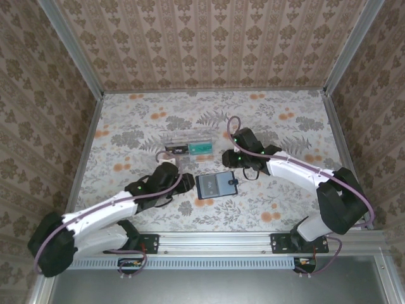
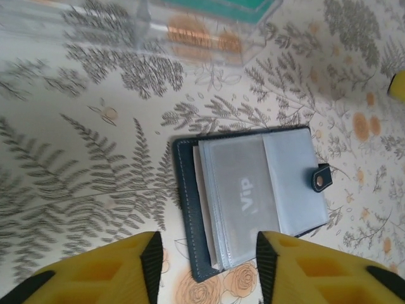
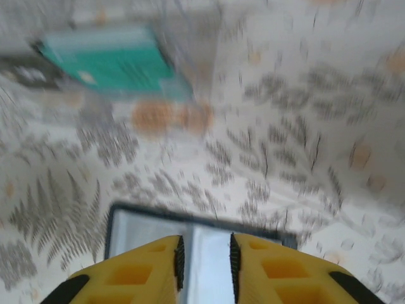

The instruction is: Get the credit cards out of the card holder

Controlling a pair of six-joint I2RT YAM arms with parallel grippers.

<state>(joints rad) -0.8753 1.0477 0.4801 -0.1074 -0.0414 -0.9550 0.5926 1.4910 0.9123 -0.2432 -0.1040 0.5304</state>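
The card holder [image 1: 214, 186] lies open and flat on the floral table, grey-blue inside up, its small tab [image 1: 233, 182] on the right edge. In the left wrist view the card holder [image 2: 253, 193] shows clear sleeves with a "Vip" card [image 2: 245, 201] inside. My left gripper [image 2: 209, 261] is open just above the holder's near left corner, touching nothing. My left gripper [image 1: 179, 179] sits at the holder's left side. My right gripper [image 1: 235, 170] hovers at the upper right corner. In the blurred right wrist view my right gripper [image 3: 205, 266] stands narrowly open over the card holder [image 3: 145, 228].
A clear plastic box [image 1: 186, 149] with a green card [image 3: 107, 60] inside stands just behind the holder; the clear plastic box [image 2: 202, 25] is also at the top of the left wrist view. Patterned walls and metal rails [image 1: 88, 136] enclose the table.
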